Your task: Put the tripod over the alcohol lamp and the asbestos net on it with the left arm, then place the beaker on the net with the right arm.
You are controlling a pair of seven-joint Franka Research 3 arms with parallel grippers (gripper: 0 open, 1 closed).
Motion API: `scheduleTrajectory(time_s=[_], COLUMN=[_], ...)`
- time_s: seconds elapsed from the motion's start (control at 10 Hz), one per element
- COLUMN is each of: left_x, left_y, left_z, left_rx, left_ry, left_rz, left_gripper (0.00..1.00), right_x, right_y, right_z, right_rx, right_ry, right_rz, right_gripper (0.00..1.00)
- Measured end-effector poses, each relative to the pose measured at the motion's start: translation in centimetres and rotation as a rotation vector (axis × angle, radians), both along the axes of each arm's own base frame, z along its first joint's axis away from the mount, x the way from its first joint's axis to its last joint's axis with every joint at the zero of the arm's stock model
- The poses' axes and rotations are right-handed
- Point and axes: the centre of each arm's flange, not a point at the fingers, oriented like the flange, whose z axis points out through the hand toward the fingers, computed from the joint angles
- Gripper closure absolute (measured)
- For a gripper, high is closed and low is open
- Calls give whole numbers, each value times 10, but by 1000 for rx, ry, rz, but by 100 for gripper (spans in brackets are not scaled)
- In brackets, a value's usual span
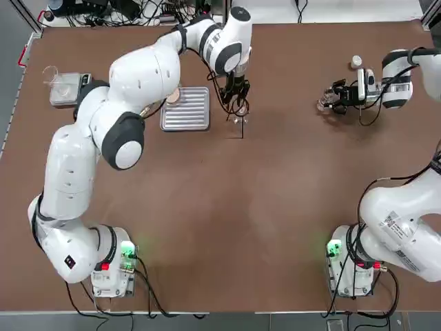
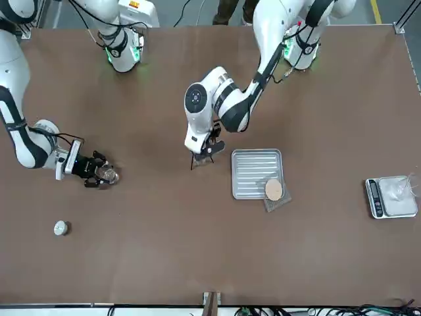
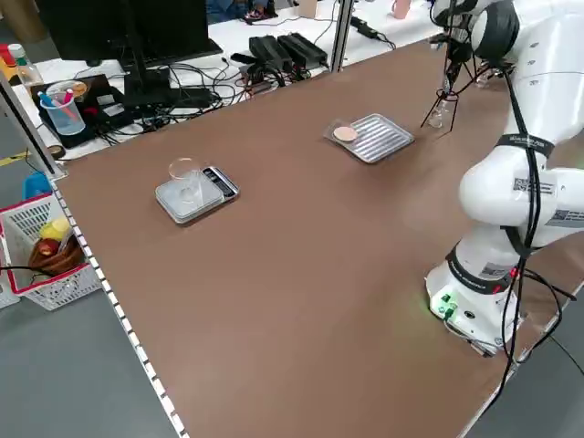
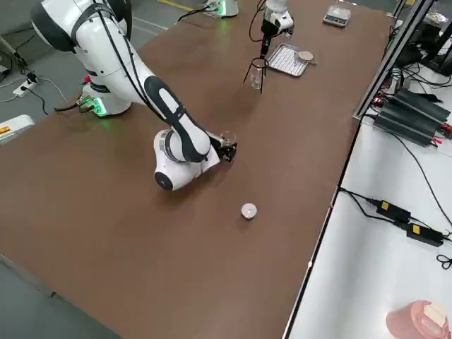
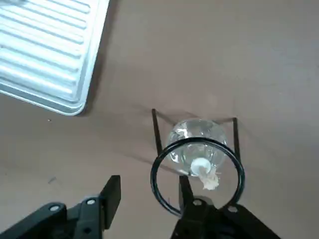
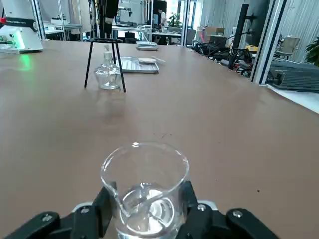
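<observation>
- Two claws, two jobs: left gripper (image 5: 144, 209) is sitting released over the tripod (image 5: 198, 169), now straddling the alcohol lamp (image 5: 195, 149) mid-desk.
- Right gripper (image 6: 144, 219) is grasping the beaker (image 6: 144, 191), waiting for the asbestos net (image 2: 275, 192) beside the tray (image 2: 253, 172).

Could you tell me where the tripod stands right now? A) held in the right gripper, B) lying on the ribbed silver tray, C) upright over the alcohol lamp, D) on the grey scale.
C: the tripod stands on its legs with its ring encircling the alcohol lamp below.
</observation>
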Motion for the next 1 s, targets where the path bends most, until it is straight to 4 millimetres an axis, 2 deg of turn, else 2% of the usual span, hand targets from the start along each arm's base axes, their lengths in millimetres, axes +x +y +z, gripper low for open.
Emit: scheduleTrajectory(time_s=[0.1,0.2,0.4,0.5,0.6,0.8,1.0], left_x=[8,26,77,98,117,154,189], left_y=[6,24,93,129,163,233,317], left_z=[19,45,106,125,132,128,125], left_rx=[-13,-32,-69,-76,-74,-77,-157], left_ry=[-22,-50,-102,-117,-119,-99,-72], left_rz=[15,50,93,80,53,-17,-91], left_gripper=[44,43,40,39,39,39,39], right_x=[0,0,0,0,0,-1,0], right_y=[0,0,0,-1,-1,-3,-3], right_z=[0,0,0,0,0,1,2], right_rx=[0,0,-2,-3,-5,-12,-14], right_ry=[0,0,-1,-1,0,7,10], right_rz=[0,0,2,2,4,11,12], right_gripper=[41,41,41,41,41,41,41])
